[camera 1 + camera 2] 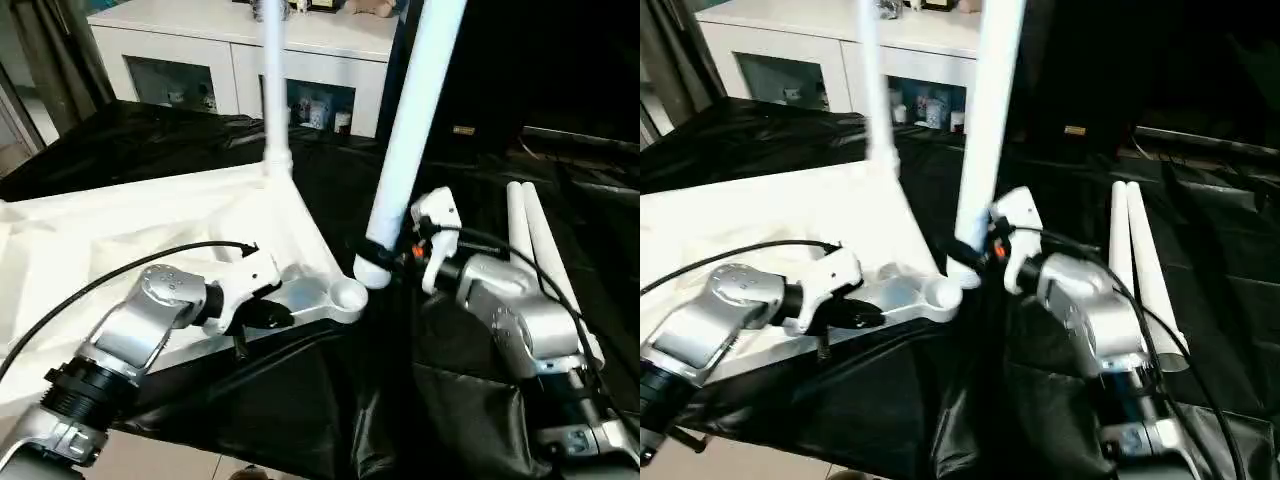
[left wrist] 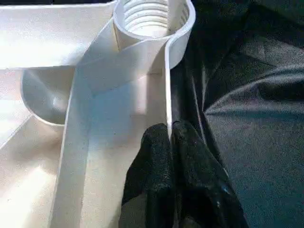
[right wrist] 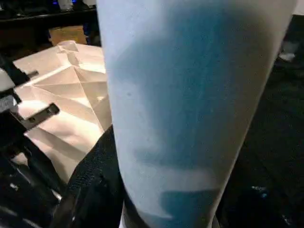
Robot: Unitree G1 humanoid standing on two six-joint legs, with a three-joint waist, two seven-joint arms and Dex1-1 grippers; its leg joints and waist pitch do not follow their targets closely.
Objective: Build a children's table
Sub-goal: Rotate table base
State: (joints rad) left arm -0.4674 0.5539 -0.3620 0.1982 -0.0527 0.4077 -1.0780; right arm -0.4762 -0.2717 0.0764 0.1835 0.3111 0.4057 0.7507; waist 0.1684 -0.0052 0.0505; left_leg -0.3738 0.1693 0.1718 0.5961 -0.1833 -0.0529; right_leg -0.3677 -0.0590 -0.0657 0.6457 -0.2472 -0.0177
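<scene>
A black sheet covers the work surface. The left gripper [image 1: 262, 318], pinched shut on the tabletop's [image 1: 120, 225] rim, steadies it. The right gripper [image 1: 385, 255] clasps a leg [image 1: 410, 130] just beside the empty corner socket [image 1: 347, 294], ready for seating.

A glossy black sheet [image 1: 330, 420] covers the work surface, wrinkled and folded, hanging over the near edge toward a strip of pale floor [image 1: 170, 462]. Behind it stands a white cabinet [image 1: 240, 45] with 2 glass doors, small cups and jars [image 1: 318, 108] visible behind the glass, and a few small objects on its top that are too cut off to identify. Right of the cabinet sits something large and dark [image 1: 520, 70] with a small yellowish label [image 1: 462, 130] low on its front.
</scene>
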